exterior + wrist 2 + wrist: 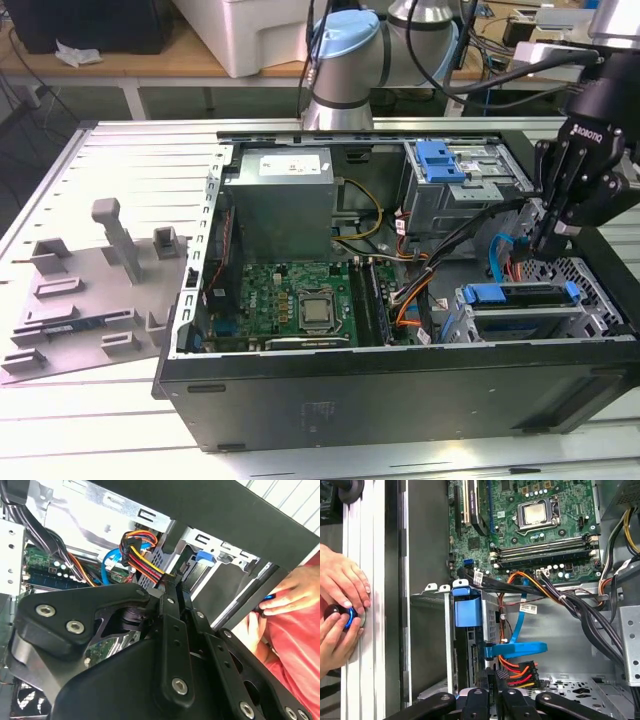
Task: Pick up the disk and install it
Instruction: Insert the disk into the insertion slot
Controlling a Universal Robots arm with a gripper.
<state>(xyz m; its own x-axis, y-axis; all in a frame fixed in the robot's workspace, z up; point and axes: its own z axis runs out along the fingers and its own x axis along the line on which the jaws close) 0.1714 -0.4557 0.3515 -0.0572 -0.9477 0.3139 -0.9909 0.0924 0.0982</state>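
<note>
The disk (520, 294) sits edge-up in the drive cage at the front corner of the open computer case, on the exterior view's right. Only its bright blue carrier rail shows clearly, and the rail's blue end tab (467, 611) stands out in the first wrist view. My gripper (541, 240) hangs just above and behind the cage, over the cables. Its black fingers (492, 682) lie close together, not quite shut, with wires at their tips. In the second wrist view my gripper (173, 586) has its tips right beside a plug of red, yellow and orange wires (142, 555).
A blue data cable (515, 649) and a power plug (522, 671) lie next to the fingertips. An empty blue bracket (438, 160) sits in the upper bay, by the grey power supply (278, 200). A person's hands (340, 605) rest on a blue-ringed button outside the case wall.
</note>
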